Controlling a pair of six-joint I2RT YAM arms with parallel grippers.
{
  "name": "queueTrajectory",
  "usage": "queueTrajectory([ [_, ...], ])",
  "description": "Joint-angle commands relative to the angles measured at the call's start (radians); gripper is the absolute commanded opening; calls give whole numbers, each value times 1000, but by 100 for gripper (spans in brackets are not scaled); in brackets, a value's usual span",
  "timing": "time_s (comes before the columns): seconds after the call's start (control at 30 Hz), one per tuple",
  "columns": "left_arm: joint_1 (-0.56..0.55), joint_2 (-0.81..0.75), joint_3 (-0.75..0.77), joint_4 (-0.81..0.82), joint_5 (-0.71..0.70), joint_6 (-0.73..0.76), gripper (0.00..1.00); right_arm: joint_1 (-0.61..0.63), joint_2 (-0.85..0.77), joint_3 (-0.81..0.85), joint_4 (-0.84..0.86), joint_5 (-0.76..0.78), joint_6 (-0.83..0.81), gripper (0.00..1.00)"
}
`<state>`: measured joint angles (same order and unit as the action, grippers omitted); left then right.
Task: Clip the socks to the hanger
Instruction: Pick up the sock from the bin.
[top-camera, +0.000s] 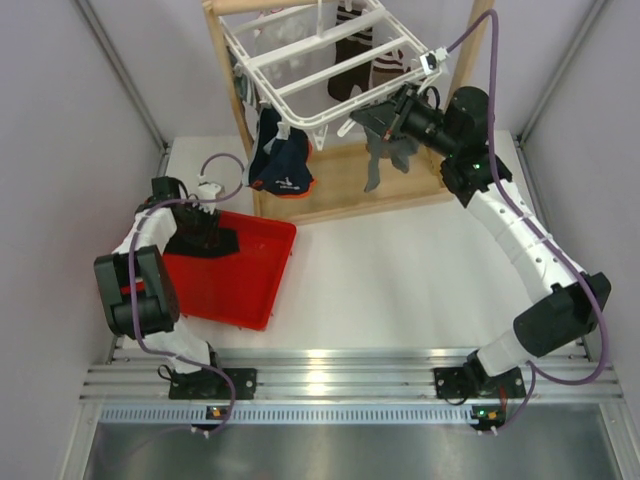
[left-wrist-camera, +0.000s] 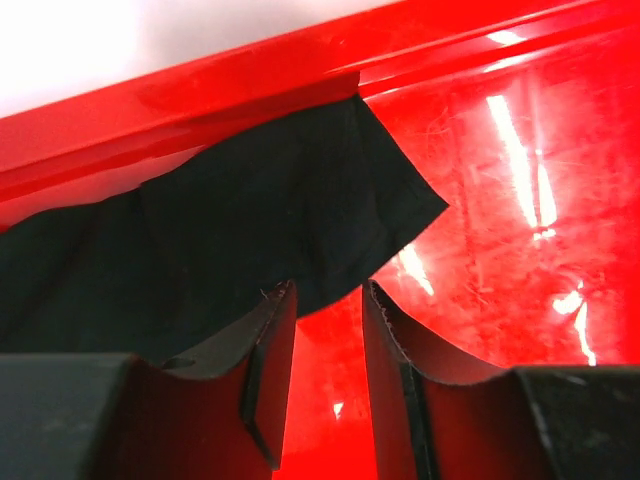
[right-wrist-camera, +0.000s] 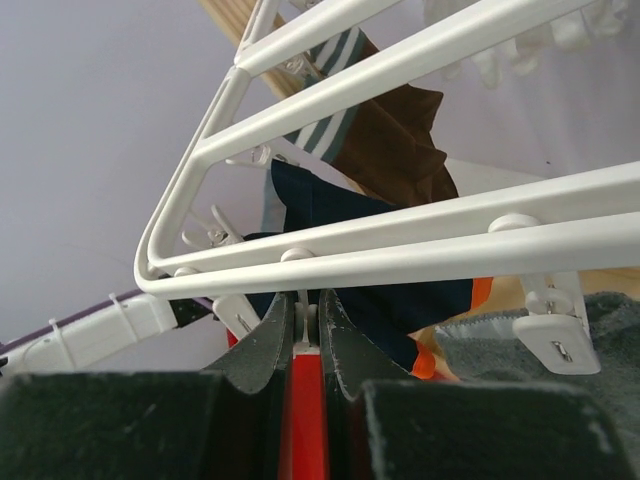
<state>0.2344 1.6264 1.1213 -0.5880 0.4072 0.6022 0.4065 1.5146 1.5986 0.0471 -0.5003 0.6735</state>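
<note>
Our left hand (top-camera: 208, 236) is down in the red tray (top-camera: 250, 292) at the left of the bench (top-camera: 400, 280). In its wrist view the fingers (left-wrist-camera: 270, 340) stand apart, with bare red tray floor showing between them. A black sock (left-wrist-camera: 250, 230) lies flat against the tray's far wall, and its near edge reaches the tip of the left finger. We cannot tell whether that finger touches the cloth.

Our right hand (top-camera: 392, 112) is raised to the near right edge of the white hanger (top-camera: 330, 75), which hangs inside the wooden frame (top-camera: 370, 197). Its fingers are pressed nearly together just under the hanger's outer bar, pinching a thin white clip (right-wrist-camera: 303, 318) between the tips.

Just to the right, another clip (right-wrist-camera: 555, 335) hangs empty in front of a grey sock (right-wrist-camera: 500, 350), which shows below the hanger's edge in the top view. Further in, a brown sock with a striped cuff (right-wrist-camera: 400, 150) hangs from the bars. Navy fabric with orange trim (top-camera: 282, 165) hangs at the hanger's left corner, above the tray's far edge.
</note>
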Motion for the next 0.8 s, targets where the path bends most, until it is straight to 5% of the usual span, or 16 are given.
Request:
queueTrajectory([
  [0.0, -10, 26, 40, 45, 16, 38, 38, -15, 9, 37, -16, 28, -40, 0],
  [0.53, -33, 122, 43, 88, 4, 54, 40, -15, 36, 63, -44, 42, -54, 0],
  [0.77, -32, 133, 46, 91, 15, 57, 22, -15, 36, 58, -68, 45, -60, 0],
])
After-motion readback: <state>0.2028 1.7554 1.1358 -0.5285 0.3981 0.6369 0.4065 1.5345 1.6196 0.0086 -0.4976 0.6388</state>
